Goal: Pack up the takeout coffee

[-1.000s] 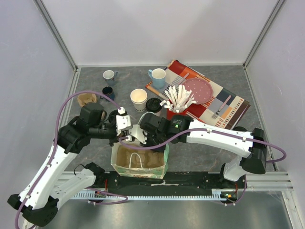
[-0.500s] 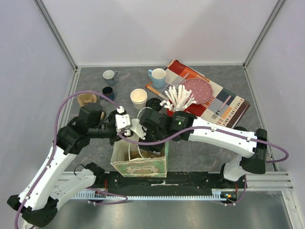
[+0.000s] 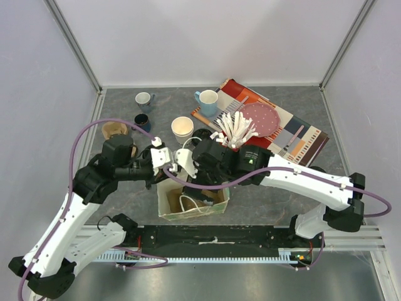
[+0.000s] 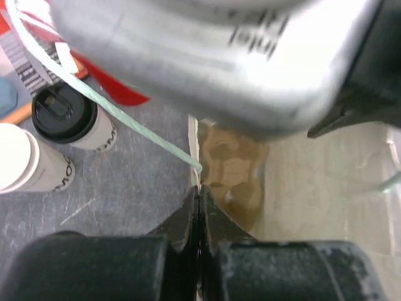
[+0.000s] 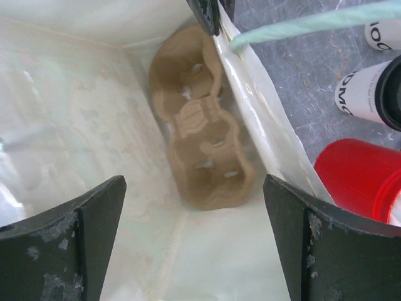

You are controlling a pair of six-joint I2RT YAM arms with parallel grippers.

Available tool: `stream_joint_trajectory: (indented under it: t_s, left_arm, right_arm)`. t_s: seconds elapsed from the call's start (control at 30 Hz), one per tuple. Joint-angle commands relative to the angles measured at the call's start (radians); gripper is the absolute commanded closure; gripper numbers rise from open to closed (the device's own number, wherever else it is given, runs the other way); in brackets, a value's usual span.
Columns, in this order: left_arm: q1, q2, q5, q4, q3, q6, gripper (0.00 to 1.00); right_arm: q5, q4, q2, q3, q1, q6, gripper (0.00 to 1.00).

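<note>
Grey tabletop, black-lidded cup w/ dark lettering, illegible, near bag

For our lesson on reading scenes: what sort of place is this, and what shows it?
Probably a lab mock-up of a café takeout counter: robot arms bolted to a walled table, a paper bag with a cardboard cup carrier inside, and a lidded paper cup beside it.

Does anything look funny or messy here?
The open cup has no lid, unlike the lidded cup beside it. The carrier in the bag seems to lie flat on the bottom. Nothing looks spilled.
</note>
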Motion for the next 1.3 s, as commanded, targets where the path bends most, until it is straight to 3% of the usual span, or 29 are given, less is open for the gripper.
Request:
stream_joint_trajectory:
  t_s: [0.0, 0.23, 0.67, 0.9, 1.27]
  left_arm:
    - [-0.001, 0.027, -0.023, -0.030, 0.001, -0.048, 0.98]
    - [-0.001, 0.080, 0.054, -0.014, 0.015, -0.104, 0.98]
    - [-0.001, 0.184, 0.191, -0.007, 0.064, -0.111, 0.98]
    - [-0.001, 0.236, 0.208, 0.006, 0.084, -0.074, 0.98]
    - [-0.001, 0.262, 0.185, -0.004, 0.101, -0.017, 0.98]
  right_arm:
    - [0.042, 0.205, -0.129, 0.024, 0.004, 0.037, 0.02]
    - [0.178, 0.211, -0.201, 0.038, 0.006, 0.056, 0.02]
    - [0.254, 0.182, -0.248, 0.058, 0.002, 0.080, 0.02]
    - [0.364, 0.195, -0.305, 0.083, 0.001, 0.065, 0.02]
    - [0.390, 0.218, -0.330, 0.081, 0.001, 0.056, 0.02]
